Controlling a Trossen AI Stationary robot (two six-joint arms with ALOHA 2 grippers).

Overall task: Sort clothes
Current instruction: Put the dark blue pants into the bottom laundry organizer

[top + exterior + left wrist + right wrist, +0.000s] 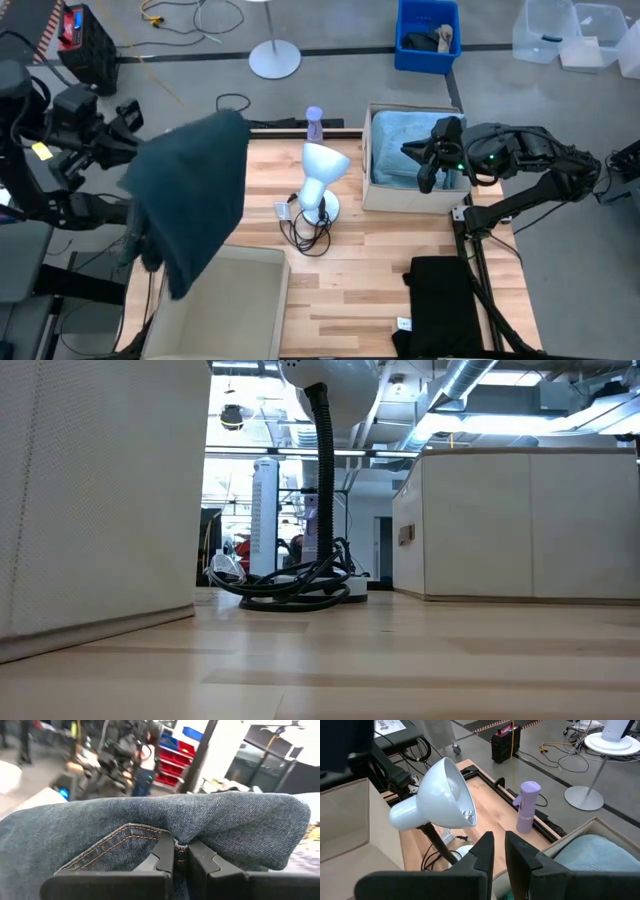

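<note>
The blue denim jeans (195,190) hang in the air over the table's left side, above the near-left beige box (262,310). My left gripper (181,845) is shut on them; in the high view the jeans hide at most its fingertips. My right gripper (430,170) is shut and empty above the far-right beige box (372,195). A pale teal shirt (395,140) lies in that box. A black garment (440,300) lies flat on the table's near right. The dark green trousers do not show. My left gripper pinches a bunched fold of the jeans (180,837) between its two fingers, beside an orange-stitched seam (125,832). The denim bulges up over the fingertips. The jeans hang below the hold, clear of the table, and their lower end (180,280) hangs over the near-left box.
A white desk lamp (320,175) with a coiled black cord (305,235) stands mid-table between the boxes. A purple spray bottle (314,122) stands at the far edge. Bare wood (350,290) lies between the near-left box and the black garment.
</note>
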